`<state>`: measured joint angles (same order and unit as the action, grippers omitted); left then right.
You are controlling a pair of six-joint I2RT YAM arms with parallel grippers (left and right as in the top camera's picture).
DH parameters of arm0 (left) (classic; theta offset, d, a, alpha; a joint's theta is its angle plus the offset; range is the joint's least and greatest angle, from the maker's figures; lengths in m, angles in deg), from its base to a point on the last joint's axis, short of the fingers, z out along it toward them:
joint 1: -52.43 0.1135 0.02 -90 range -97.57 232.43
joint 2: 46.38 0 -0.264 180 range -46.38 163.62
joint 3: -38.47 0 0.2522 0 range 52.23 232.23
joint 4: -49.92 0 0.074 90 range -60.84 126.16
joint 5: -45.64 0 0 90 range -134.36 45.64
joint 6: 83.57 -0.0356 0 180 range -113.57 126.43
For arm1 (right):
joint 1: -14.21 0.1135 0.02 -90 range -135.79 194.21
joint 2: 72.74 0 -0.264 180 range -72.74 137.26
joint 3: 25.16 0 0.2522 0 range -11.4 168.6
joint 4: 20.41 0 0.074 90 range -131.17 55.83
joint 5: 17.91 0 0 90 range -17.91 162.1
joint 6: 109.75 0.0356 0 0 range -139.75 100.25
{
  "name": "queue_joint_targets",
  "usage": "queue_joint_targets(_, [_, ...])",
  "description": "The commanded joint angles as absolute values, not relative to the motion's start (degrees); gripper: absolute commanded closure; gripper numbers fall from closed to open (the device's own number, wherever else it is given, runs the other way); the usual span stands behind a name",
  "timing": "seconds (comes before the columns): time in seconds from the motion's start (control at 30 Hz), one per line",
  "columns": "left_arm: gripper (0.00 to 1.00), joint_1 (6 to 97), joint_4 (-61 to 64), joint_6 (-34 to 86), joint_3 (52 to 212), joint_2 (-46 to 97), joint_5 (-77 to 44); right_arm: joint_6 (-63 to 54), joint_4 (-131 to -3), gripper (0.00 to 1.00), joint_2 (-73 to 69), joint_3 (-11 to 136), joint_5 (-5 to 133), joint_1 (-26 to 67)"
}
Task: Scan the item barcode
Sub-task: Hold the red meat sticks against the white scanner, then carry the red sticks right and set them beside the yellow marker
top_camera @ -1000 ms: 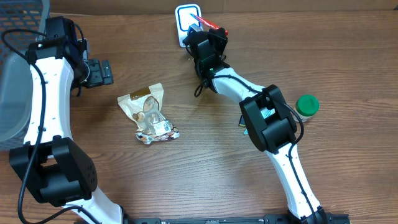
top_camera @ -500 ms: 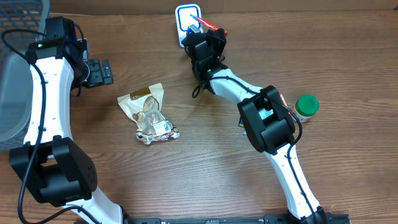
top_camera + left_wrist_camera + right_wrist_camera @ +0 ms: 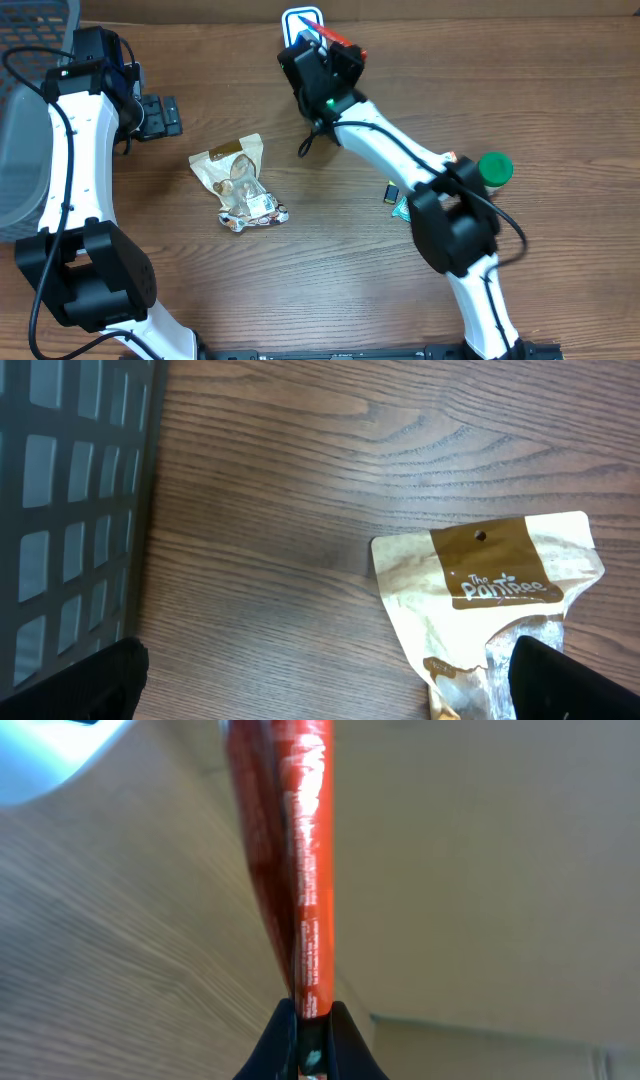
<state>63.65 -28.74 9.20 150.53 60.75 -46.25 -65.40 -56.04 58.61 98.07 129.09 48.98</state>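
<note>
On the near part of the counter (image 3: 330, 280), the right arm's dark elbow joint now sits lower and farther right than it did a second ago. Its pale forearm stretches out longer toward the far edge. That shift has uncovered more of the small packets (image 3: 397, 196), which the elbow half hid before and which are still partly hidden under the arm. The green-lidded jar (image 3: 493, 169) stands where it was, just beside the arm on its right. The snack pouch (image 3: 240, 185) has not moved either; it lies flat left of centre, and the left wrist view shows its brown header at the top of the pouch.

Farther back on the left, the left gripper (image 3: 165, 116) hangs in the same place beside the basket. Its jaws are spread as wide as they go, with nothing between them and bare wood and part of the snack pouch showing beneath.

At the far edge, the right gripper (image 3: 325, 45) has slid a little to the left and now covers more of the scanner (image 3: 297, 20). Its jaws are pinched tight on the red packet (image 3: 345, 42), as they were before. The packet is held above the counter over the scanner's right side, with its free end sticking out to the left. In the right wrist view the packet stands edge-on, rising from the closed fingertips (image 3: 285, 1030), with the scanner's white body at the upper left.
</note>
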Motion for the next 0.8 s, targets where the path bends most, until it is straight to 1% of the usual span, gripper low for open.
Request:
queue_joint_targets(0.0, [0.00, 63.23, -28.72, 8.32, 151.71, 59.68, -45.81, -38.15, -76.43, 0.96, 49.19, 98.88, 121.96, 49.57])
queue_joint_targets(0.07, [0.00, 63.23, -28.72, 8.32, 151.71, 59.68, -45.81, -28.86, -87.12, 0.96, 47.35, 98.88, 113.35, 49.35])
queue_joint_targets(0.13, [0.00, 63.23, -28.72, 8.32, 151.71, 59.68, -45.81, -22.37, -97.20, 0.97, 46.61, 98.88, 101.57, 48.43])
queue_joint_targets(0.2, [0.00, 63.23, -28.70, 8.32, 151.71, 59.68, -45.81, -19.00, -105.09, 0.96, 46.65, 98.77, 90.38, 47.10])
queue_joint_targets(0.3, [0.00, 63.23, -28.72, 8.32, 151.71, 59.68, -45.83, -17.01, -111.97, 0.96, 46.78, 96.58, 79.06, 44.58])
queue_joint_targets(0.43, [0.00, 63.23, -28.72, 8.32, 151.71, 59.68, -45.81, -11.07, -112.34, 0.96, 46.78, 91.27, 76.30, 41.17])
queue_joint_targets(0.6, [0.00, 63.23, -28.72, 8.32, 151.71, 59.68, -45.81, -3.42, -108.17, 0.96, 46.78, 84.78, 75.62, 37.85])
queue_joint_targets(0.77, [0.00, 63.23, -28.72, 8.32, 151.71, 59.68, -45.81, 1.70, -104.65, 0.96, 46.78, 82.12, 69.75, 36.63])
